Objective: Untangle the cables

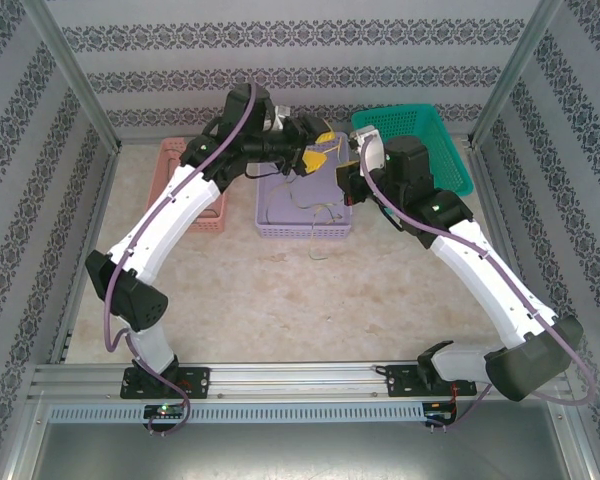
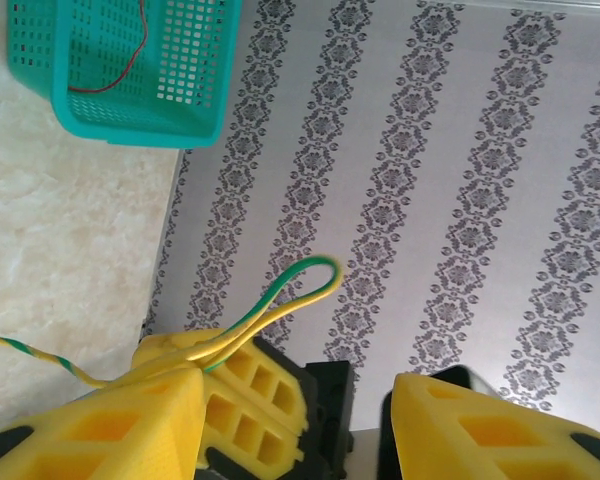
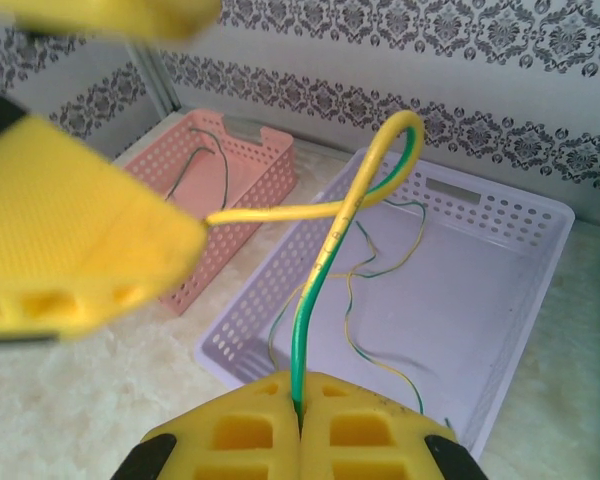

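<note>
Yellow-green cable [image 3: 315, 290], pinched between the closed jaws of the right gripper [image 3: 300, 412], loops up above them and drapes over one finger of the left gripper [image 2: 295, 390], whose jaws stand apart

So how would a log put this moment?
right gripper: shut on yellow-green cable | left gripper: open, cable against it | purple basket: cables inside

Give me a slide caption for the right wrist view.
Right gripper shut on a yellow-green cable looping over the lilac basket, pink basket behind.
</note>
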### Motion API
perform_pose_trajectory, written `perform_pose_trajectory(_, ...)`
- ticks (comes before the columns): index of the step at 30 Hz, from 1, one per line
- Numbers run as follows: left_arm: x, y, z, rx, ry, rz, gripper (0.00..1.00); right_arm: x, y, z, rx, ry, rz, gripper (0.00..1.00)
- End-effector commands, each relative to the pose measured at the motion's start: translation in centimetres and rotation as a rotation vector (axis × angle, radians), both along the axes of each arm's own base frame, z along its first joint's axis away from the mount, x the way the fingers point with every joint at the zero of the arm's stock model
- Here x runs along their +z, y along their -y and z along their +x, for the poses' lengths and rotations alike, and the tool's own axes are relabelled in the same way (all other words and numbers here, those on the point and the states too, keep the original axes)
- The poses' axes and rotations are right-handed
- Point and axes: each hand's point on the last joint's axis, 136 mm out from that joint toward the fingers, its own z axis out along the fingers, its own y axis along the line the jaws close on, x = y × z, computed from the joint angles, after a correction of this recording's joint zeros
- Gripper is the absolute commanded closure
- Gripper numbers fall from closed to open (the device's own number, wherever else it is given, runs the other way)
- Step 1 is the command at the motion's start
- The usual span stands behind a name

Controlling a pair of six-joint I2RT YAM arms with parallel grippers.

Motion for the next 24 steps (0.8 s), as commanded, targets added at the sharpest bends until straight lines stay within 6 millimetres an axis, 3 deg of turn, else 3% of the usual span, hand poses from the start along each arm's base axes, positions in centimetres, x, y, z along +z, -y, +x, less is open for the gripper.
perform_pose_trajectory(1, 3.0, -1.0, -0.7, -0.054, 0.002, -0.045, 0.48, -0.3, -0.2, -0.7, 0.041, 0.011, -0.062, 1.00)
perform_pose_trajectory(7, 0.8, -1.8, -2.4, -0.127, -0.023, 0.090, 0.51, -0.4, 0.7, -0.4, 0.025, 0.066, -0.177, 1.00)
perform_pose_trajectory(11, -1.1, -1.2, -2.1, -0.183, -0.013, 0.133, 0.57, -0.2, -0.4, -1.0, 0.083, 0.072, -0.203, 1.00)
perform_pose_trajectory(19, -2.6, 0.5, -2.3, -0.239, -0.043, 0.127, 0.54, -1.1, -2.5, -2.2, 0.171, 0.068, -0.246, 1.00)
perform_pose_trajectory(24, -4.4, 0.4, -2.6, -0.261, -0.073, 0.157, 0.56, -0.8, -3.1, -2.5, 0.186, 0.070, -0.222, 1.00)
